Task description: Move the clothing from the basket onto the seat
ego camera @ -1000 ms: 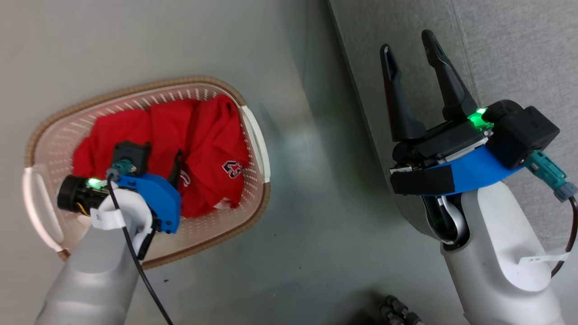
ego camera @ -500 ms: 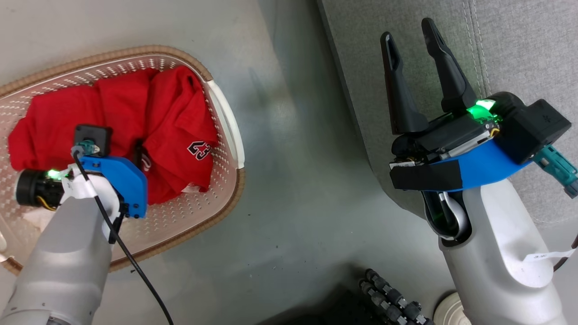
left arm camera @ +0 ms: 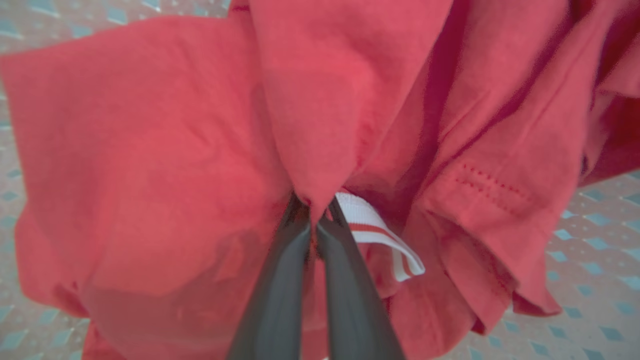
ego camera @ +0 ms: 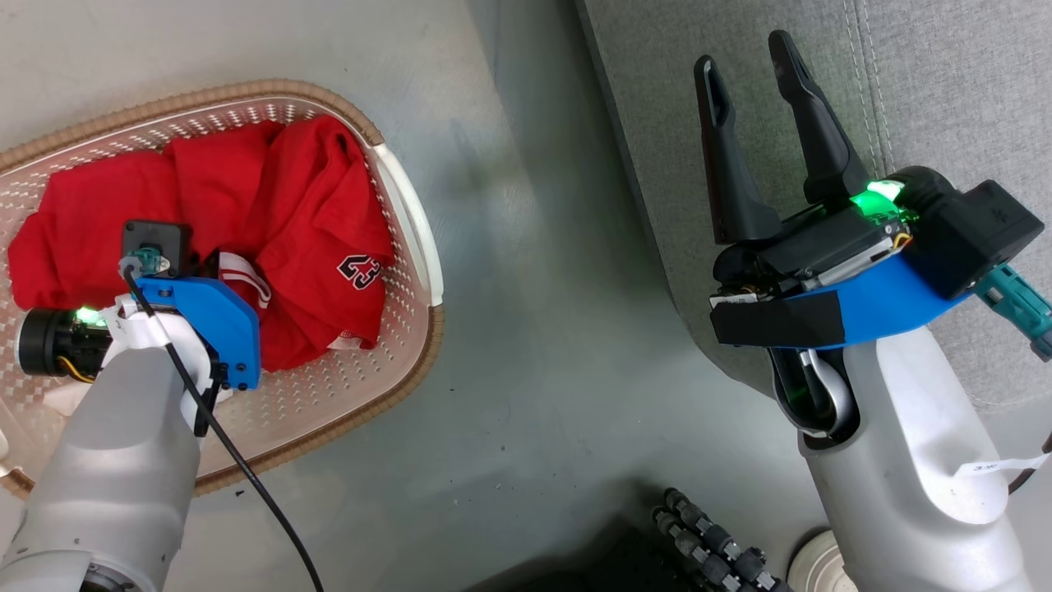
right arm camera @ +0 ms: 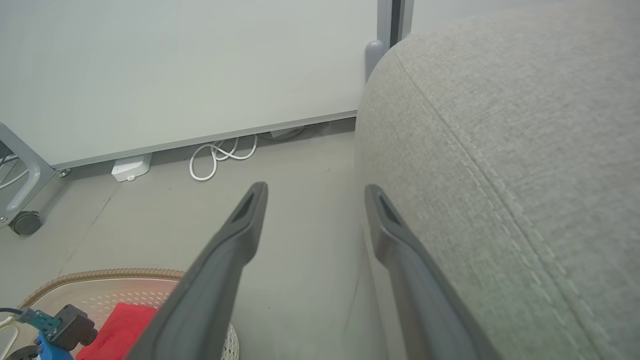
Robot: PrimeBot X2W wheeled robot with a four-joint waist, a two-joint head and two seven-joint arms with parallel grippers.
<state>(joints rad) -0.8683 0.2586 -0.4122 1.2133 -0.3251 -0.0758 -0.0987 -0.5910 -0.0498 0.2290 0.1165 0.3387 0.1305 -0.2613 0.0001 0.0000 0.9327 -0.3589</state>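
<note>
I am reading a dark "23" (ego camera: pixel 360 270), outlined in white, on one of the red garments (ego camera: pixel 312 189) that are lying bunched in the basket (ego camera: pixel 408 215). From the head camera the number is sitting just right of the left gripper (left arm camera: pixel 314 209) and is turned partly upside down. A small white tag (ego camera: pixel 990 469) is hanging off my right forearm, but its writing is too small for me to read.

Through the left wrist camera the left fingers (left arm camera: pixel 280 280) are standing almost shut, with only a thin slit between them, and their tips are pinching a fold of red cloth. A band of white trim (left arm camera: pixel 376 231) with red stripes is poking out just right of the fingers. The basket's perforated floor is showing past the cloth at both sides.

The right gripper (ego camera: pixel 744 56) is hovering wide open, holding nothing. Its fingers are pointing over the near edge of the light-grey seat (ego camera: pixel 953 90), well apart from the basket. In the right wrist view the seat's rounded edge and stitched seam are lying just right of the right-hand finger. Bare grey floor (right arm camera: pixel 310 150) is showing between the fingers, and a coiled white cable (right arm camera: pixel 220 155) is lying beyond the tips by the wall.
</note>
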